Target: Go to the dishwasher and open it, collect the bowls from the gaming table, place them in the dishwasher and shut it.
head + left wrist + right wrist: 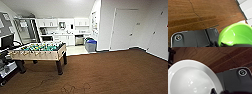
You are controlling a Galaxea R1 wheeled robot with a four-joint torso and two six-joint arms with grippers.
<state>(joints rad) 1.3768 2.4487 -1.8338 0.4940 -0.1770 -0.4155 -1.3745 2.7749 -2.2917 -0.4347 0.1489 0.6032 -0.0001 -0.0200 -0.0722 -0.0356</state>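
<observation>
Brown wooden floor (112, 72) stretches toward the dishwasher (79, 40) at upper centre. Left tool clamps a green bowl (235, 35), right tool a white bowl (191, 78); jolts while driving could spill either.

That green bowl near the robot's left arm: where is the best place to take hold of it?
Probably at the rim. The green bowl sits mouth-up and its wall is thin and curved, so one finger inside and one outside, coming from the near edge by the wrist, should pinch it firmly. The left wrist view shows dark parts of the arm meeting that near rim, above the brown wooden floor.
</observation>
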